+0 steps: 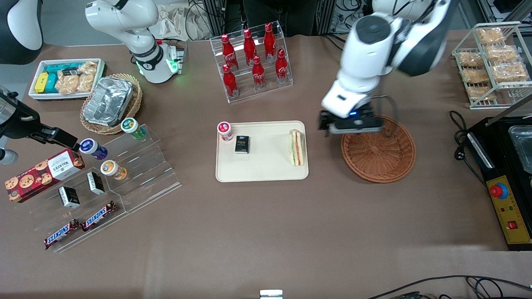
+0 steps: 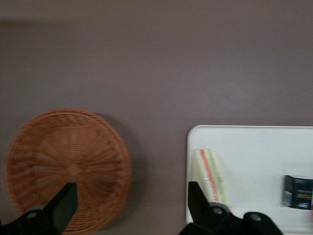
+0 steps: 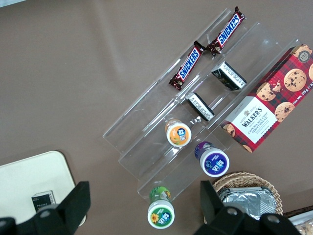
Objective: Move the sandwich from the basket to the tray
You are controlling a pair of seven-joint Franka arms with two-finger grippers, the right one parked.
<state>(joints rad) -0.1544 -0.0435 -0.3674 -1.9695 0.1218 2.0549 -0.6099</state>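
The sandwich [image 1: 296, 147] lies on the cream tray [image 1: 262, 168], along the tray's edge nearest the basket. It also shows in the left wrist view [image 2: 208, 176], on the tray [image 2: 254, 147]. The reddish-brown wicker basket [image 1: 378, 151] is empty and shows in the left wrist view too [image 2: 68, 166]. My left gripper [image 1: 349, 124] hovers above the basket's rim, on the side toward the tray. In the left wrist view the gripper [image 2: 131, 196] is open and empty, with the basket's rim and some table between its fingers.
A small black box [image 1: 242, 144] and a red-capped bottle [image 1: 225, 131] also sit on the tray. A rack of cola bottles [image 1: 255, 58] stands farther from the camera. An acrylic stepped stand [image 1: 124, 174] lies toward the parked arm's end. A wire snack rack [image 1: 494, 62] and a black appliance [image 1: 507, 174] are toward the working arm's end.
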